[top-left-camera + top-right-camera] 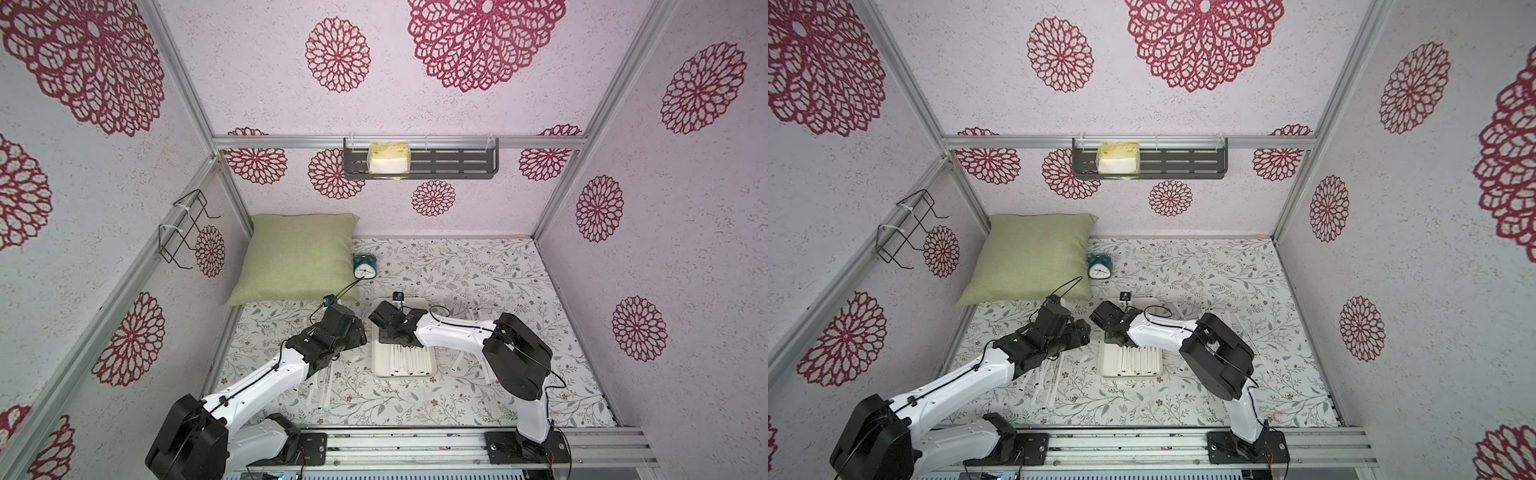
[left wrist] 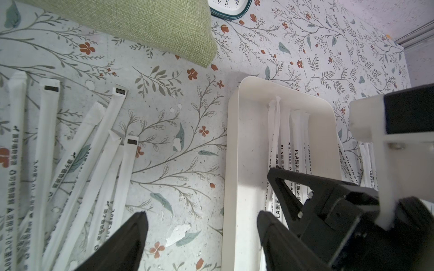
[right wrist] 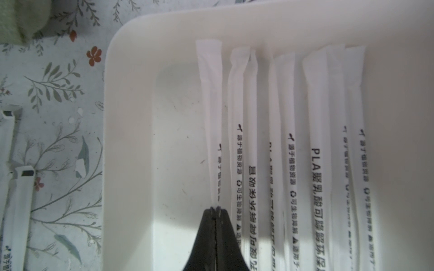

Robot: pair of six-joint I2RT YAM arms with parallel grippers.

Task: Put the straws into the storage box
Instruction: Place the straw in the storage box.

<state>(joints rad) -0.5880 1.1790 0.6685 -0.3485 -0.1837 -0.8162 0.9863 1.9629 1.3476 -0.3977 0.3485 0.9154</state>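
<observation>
In both top views the white storage box (image 1: 405,373) sits on the floral table (image 1: 478,270). Paper-wrapped, black-printed straws (image 1: 411,358) are lined up inside and more lie loose on either side; a green pillow (image 1: 297,257) crowds the far corner

Left wrist: the left end effector (image 2: 202,213) is spread open over bare table between loose straws and box

Right wrist: the right end effector (image 3: 215,211) is nearly closed just above one straw (image 3: 210,117) inside the box, bare box floor beside it

Bare tabletop (image 2: 178,145) strip open between loose straws (image 2: 47,131) and storage box (image 2: 232,140); right arm (image 1: 449,332) overhangs the box, pillow (image 1: 299,257) crowds behind.
</observation>
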